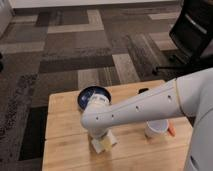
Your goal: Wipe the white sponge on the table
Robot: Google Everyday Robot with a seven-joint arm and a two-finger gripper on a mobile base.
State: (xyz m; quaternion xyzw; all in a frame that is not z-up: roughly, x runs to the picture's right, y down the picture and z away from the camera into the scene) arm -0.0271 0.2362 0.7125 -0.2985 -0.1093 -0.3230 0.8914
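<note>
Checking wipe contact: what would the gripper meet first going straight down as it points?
The gripper, pointing down near the front of the table, would first meet the sponge. Depth is unclear, so we cannot tell whether it is touching it yet.

We find the white sponge (106, 143) on the bench (65, 150), in the lower middle of the frame.
We see a small, flat, off-white block lying at a slant to the edges of the light tan, plank-seamed wooden bench, near its front side. Our claw (101, 135) sits directly over the sponge's upper part and hides it; we cannot tell whether the two touch.
</note>
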